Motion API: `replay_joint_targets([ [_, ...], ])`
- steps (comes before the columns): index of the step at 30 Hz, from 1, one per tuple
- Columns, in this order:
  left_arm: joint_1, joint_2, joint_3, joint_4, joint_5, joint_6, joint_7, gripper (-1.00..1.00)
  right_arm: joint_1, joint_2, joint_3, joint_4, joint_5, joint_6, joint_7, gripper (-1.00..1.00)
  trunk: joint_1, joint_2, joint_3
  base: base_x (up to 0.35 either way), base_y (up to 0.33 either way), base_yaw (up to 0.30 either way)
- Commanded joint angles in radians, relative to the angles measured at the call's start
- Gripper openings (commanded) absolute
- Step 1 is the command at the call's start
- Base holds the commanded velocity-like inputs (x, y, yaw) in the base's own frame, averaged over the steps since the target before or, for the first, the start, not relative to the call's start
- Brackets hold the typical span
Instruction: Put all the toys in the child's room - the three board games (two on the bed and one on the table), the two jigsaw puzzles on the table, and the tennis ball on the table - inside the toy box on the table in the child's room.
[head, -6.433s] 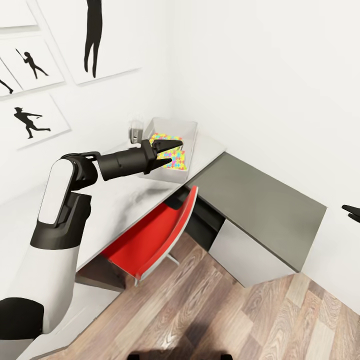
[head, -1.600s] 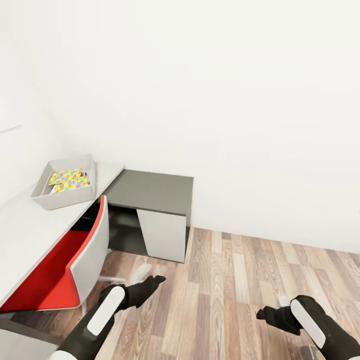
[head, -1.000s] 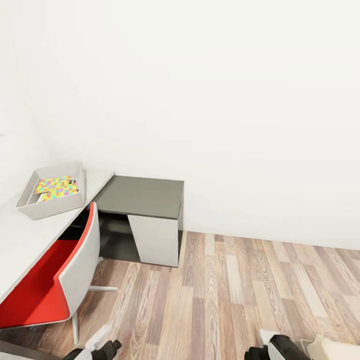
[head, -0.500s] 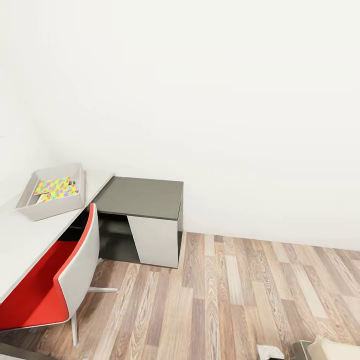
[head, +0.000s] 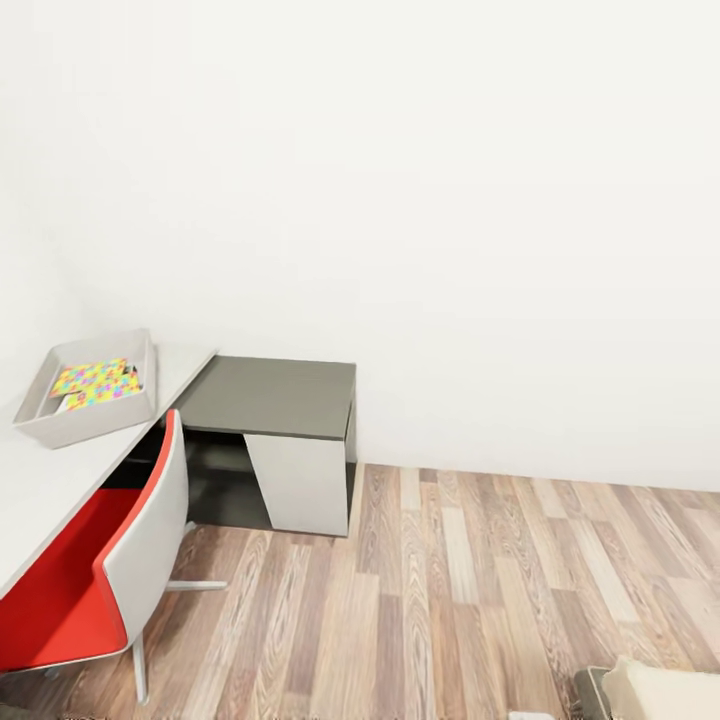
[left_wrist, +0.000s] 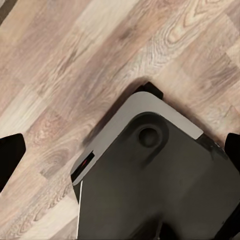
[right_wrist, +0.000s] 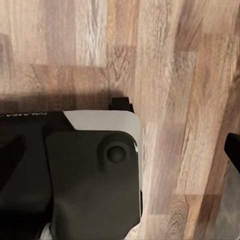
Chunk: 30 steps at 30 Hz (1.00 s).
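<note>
Beige bed corner (head: 665, 690): low to my right, so right arm nearer.
toy box (head: 60, 425): far left on table (head: 280, 395).
jaws: both spread wide, empty, over floor (head: 450, 590).

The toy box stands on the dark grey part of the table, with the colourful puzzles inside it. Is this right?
Not quite. In the head view the toy box stands on the pale part of the table, beside the dark grey section. The colourful puzzles do lie inside it.
</note>
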Motion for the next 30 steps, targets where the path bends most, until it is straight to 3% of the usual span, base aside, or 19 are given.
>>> replay_joint_targets([
  [1, 0.003, 0.001, -0.007, 0.002, 0.004, 0.0, 0.005, 1.0, 0.0, -0.002, 0.008, -0.002, -0.01, 0.005, 0.003, 1.0, 0.0, -0.002, -0.002, -0.187, 0.0, -0.009],
  [7, 0.017, 0.0, -0.006, 0.04, -0.009, -0.03, 0.005, 1.0, 0.0, -0.001, 0.008, 0.026, -0.006, 0.004, 0.062, 1.0, 0.0, -0.002, -0.002, -0.26, 0.0, -0.005],
  [19, 0.029, -0.004, -0.005, 0.053, -0.011, -0.059, 0.005, 1.0, 0.012, 0.005, 0.01, 0.077, -0.005, -0.049, 0.079, 1.0, 0.0, -0.002, -0.002, -0.307, 0.0, -0.001],
  [30, 0.047, -0.034, -0.005, 0.054, -0.012, -0.059, 0.013, 1.0, 0.082, 0.009, 0.009, 0.151, -0.01, -0.143, 0.073, 1.0, 0.0, -0.002, -0.002, -0.059, 0.0, 0.0],
])
